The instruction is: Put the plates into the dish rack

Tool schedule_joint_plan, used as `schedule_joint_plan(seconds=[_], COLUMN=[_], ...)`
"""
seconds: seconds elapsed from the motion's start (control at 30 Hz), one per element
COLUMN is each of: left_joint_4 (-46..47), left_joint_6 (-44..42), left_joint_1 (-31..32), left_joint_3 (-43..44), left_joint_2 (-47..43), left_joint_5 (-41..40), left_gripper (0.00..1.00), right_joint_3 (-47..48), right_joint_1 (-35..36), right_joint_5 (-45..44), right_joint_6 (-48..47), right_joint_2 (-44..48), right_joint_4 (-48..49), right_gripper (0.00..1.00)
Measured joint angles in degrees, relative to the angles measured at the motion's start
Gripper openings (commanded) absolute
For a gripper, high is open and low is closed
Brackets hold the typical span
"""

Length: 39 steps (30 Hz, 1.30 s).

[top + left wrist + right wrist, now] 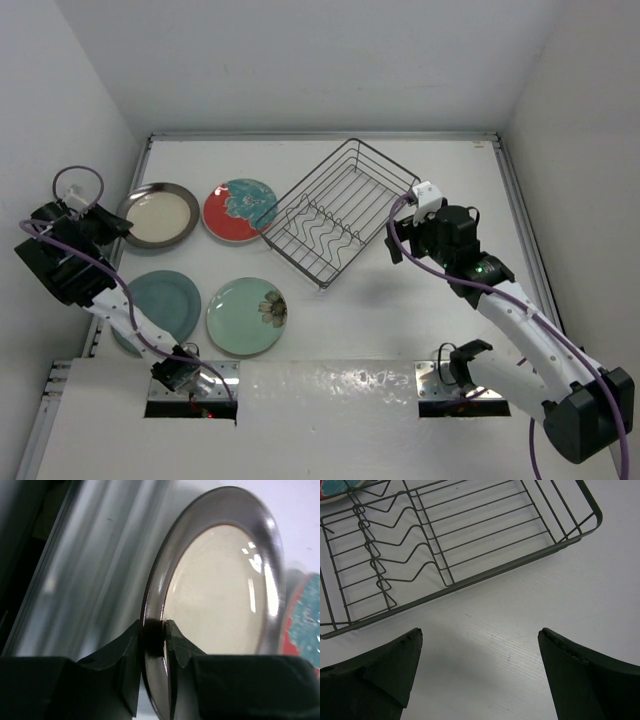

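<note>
No text, label, brand or number legible in any of my three views. Only markings are decoration: swirls on the red-and-teal plate [238, 209], a brown flower on the pale green plate [245, 315]. Cream plate [220, 590], seen close, is plain glaze.

Bright even light; left wrist view blurred, glary.
</note>
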<state>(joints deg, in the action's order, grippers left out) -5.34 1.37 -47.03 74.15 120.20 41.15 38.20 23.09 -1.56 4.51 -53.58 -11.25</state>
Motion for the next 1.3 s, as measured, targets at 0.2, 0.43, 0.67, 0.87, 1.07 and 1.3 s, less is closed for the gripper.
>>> schedule_joint_plan(seconds=[0.2,0.43,0.67,0.87,1.07,1.3], left_joint_4=[-2.2,-2.6,-5.8,-8.5,-8.4,-8.4], left_joint_6=[-1.4,-5.3,-12.1,-14.6,-15.4,-18.9], left_joint_1=[1.5,2.8,9.2,21.5,34.6,55.8], left_joint_3=[-3.7,-4.6,-7.0,-4.9,2.2,6.3], left_joint_2=[-13.9,-26.4,-34.2,-42.8,-47.3,-44.7], left_joint_5=[1.0,-0.5,-9.2,-15.9,-19.7,-27.9], left_gripper=[0.0,0.0,0.0,0.0,0.0,0.0], right_joint_3=[0.0,0.0,-0.1,-1.1,-1.9,-2.4], right_joint_1=[0.0,0.0,0.0,0.0,0.0,0.0], right_joint_5=[0.0,0.0,0.0,-0.2,-0.9,-1.2], right_joint_6=[0.5,1.3,1.6,1.7,1.7,2.0], right_joint_2=[0.3,1.4,1.9,3.2,3.3,3.3], right_joint_4=[0.1,1.2,1.7,2.2,2.1,2.2], right_gripper=[0.95,0.96,0.97,0.97,0.97,0.97])
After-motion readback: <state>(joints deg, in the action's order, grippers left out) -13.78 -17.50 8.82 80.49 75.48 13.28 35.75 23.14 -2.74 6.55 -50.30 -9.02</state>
